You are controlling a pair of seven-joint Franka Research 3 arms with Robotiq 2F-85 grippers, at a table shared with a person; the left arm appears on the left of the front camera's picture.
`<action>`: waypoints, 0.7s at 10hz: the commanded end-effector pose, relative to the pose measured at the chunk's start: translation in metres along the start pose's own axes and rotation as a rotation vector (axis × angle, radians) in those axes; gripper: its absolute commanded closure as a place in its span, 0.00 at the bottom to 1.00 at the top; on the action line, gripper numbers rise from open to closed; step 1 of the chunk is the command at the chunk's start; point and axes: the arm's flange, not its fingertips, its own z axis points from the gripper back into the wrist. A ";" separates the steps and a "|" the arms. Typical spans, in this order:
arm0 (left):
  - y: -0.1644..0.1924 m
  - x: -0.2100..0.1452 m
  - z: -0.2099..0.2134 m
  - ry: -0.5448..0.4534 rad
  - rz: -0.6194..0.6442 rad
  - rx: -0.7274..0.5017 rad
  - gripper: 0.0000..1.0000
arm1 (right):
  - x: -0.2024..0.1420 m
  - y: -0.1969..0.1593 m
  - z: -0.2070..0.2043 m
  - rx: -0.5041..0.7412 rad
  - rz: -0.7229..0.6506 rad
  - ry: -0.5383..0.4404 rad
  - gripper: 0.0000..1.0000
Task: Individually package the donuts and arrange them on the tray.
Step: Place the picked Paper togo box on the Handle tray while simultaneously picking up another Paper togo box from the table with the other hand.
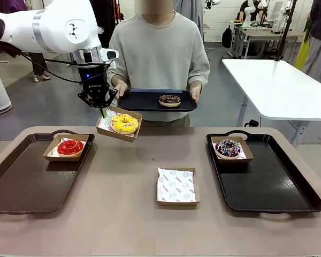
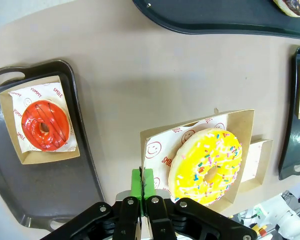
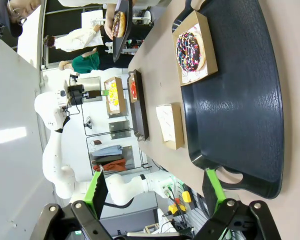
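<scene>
**Left gripper (image 1: 103, 112) holds the boxed yellow donut (image 1: 123, 123)**

Its wrist view shows the green pads pinched shut on the rim of the cardboard box (image 2: 240, 150), with the donut just beside them. The front view shows the box tilted, off the table (image 1: 123, 203). The right gripper (image 3: 155, 184) gapes wide and empty, with the sprinkled donut (image 3: 190, 51) well ahead on a black tray (image 3: 240, 115).

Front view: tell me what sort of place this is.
Probably a robotics lab staged as a donut counter: the left pincer grips a box with the yellow donut, a bare white worktable stands behind, the floor is plain concrete.
</scene>
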 end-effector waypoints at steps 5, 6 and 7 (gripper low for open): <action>0.002 -0.007 0.001 -0.005 0.009 -0.013 1.00 | 0.000 0.000 0.000 0.000 0.000 0.000 0.00; 0.000 0.000 0.000 0.000 0.000 0.000 0.99 | 0.003 0.010 -0.007 -0.049 0.023 0.007 0.00; 0.010 -0.009 0.009 -0.002 -0.039 0.002 0.99 | 0.001 0.028 -0.018 -0.101 0.044 0.028 0.00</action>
